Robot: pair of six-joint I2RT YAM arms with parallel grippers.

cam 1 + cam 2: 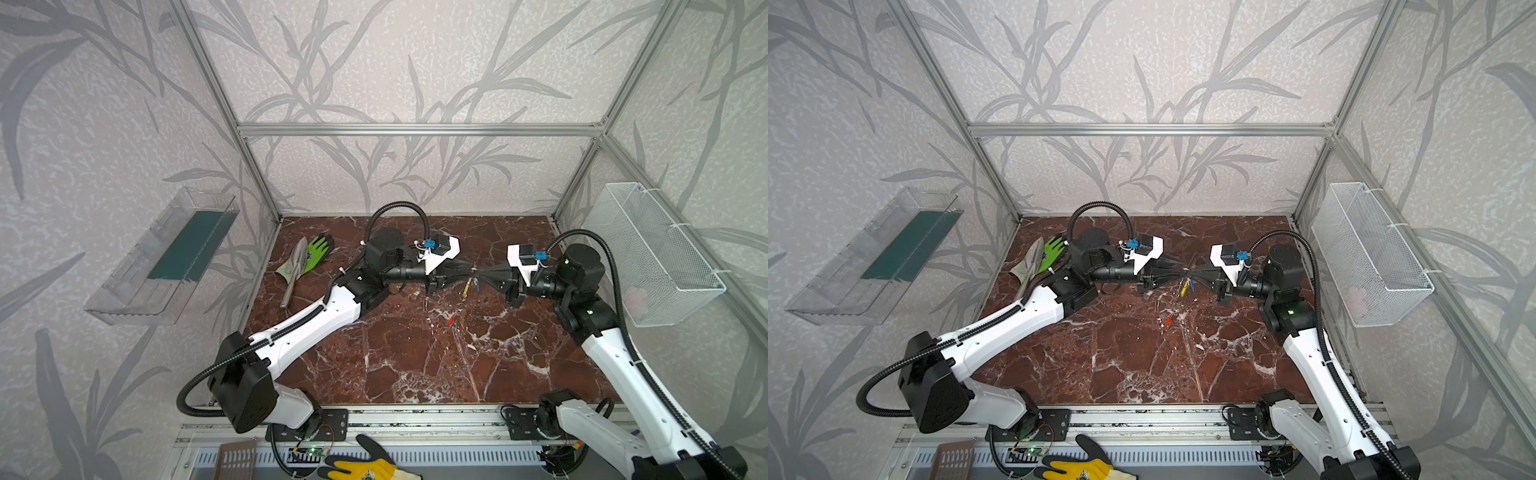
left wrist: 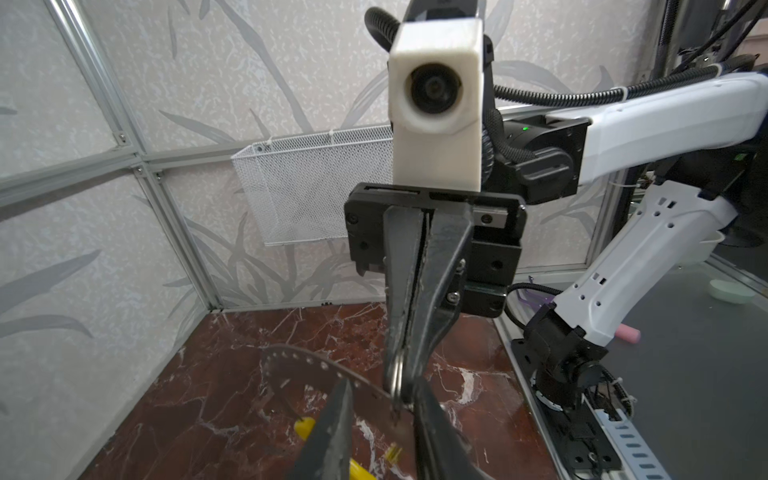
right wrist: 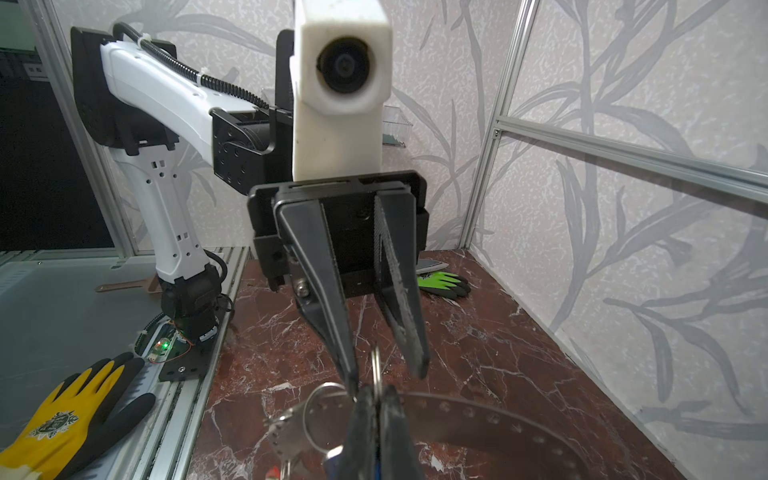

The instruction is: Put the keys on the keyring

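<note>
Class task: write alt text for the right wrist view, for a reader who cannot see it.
The right gripper, shut on a small metal ring, faces the open left gripper tip to tip above a red marble table. The keyring, a dotted grey band, curves behind; a silvery key hangs close by. A yellow glove lies off the table.

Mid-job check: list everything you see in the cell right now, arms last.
keyring: one, grey dotted hoop with yellow key, aloft between the end effectors
blue key: one, hanging at the keyring
red-orange key: one, on the marble table
trowel: one, silvery, table's back left
green glove: one, next to the trowel
yellow-black glove: one, front, off the table
clear tray: one, left wall
mesh basket: one, white, right wall
left end effector: black, open around the keyring band
right end effector: black, shut on the keyring
</note>
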